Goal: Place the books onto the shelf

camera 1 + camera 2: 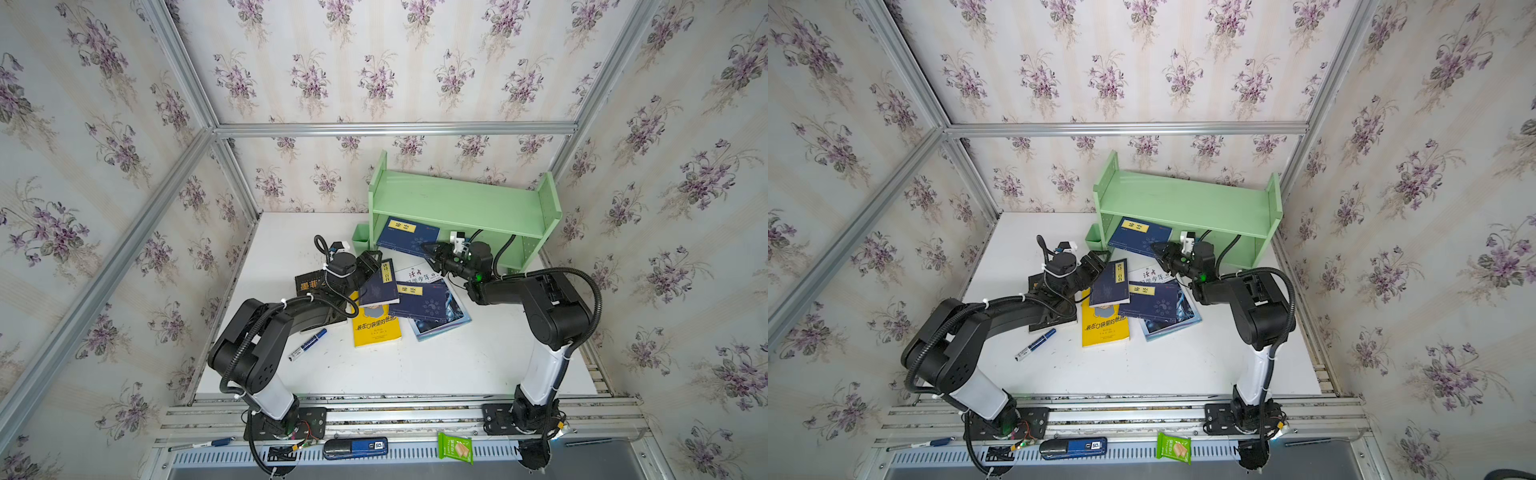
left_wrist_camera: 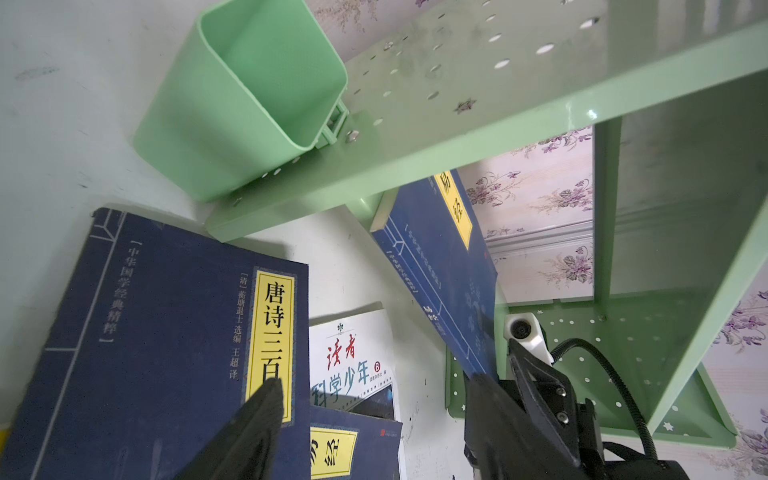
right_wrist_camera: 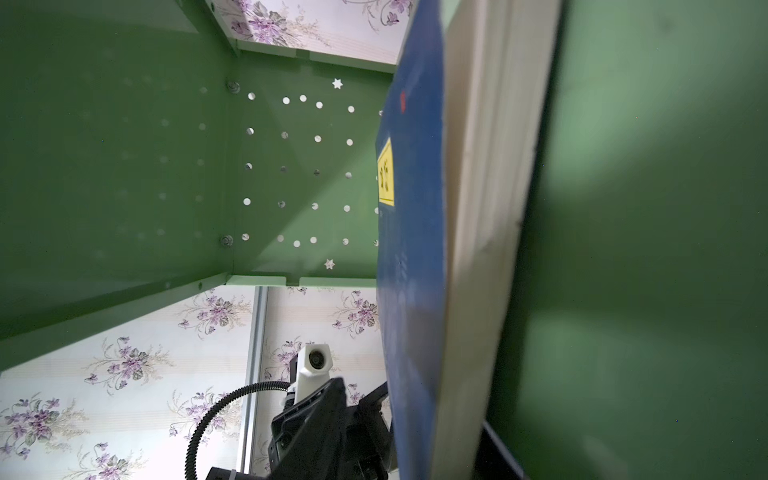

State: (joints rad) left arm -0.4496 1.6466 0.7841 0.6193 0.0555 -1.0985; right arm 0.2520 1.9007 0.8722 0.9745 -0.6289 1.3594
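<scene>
The pale green shelf (image 1: 457, 199) (image 1: 1183, 199) stands at the back right, its cup (image 1: 359, 241) (image 2: 249, 91) on the left end. One navy book (image 1: 405, 237) (image 2: 440, 257) (image 3: 415, 249) leans tilted in the lower tier. My right gripper (image 1: 430, 249) (image 3: 411, 403) is open around its corner, one finger (image 3: 328, 411) off the cover. My left gripper (image 1: 370, 259) (image 2: 374, 392) is open and empty above a second navy book (image 1: 380, 284) (image 2: 166, 332). A third navy book (image 1: 424, 301), a white-blue one (image 1: 449, 320), a yellow one (image 1: 376, 328) and a black one (image 1: 309, 284) lie on the table.
A blue marker pen (image 1: 308, 344) lies in front of the left arm. On the front rail are a green snack packet (image 1: 455, 448), a blue and black device (image 1: 355, 448) and a pen (image 1: 203, 444). Papered walls close in on three sides.
</scene>
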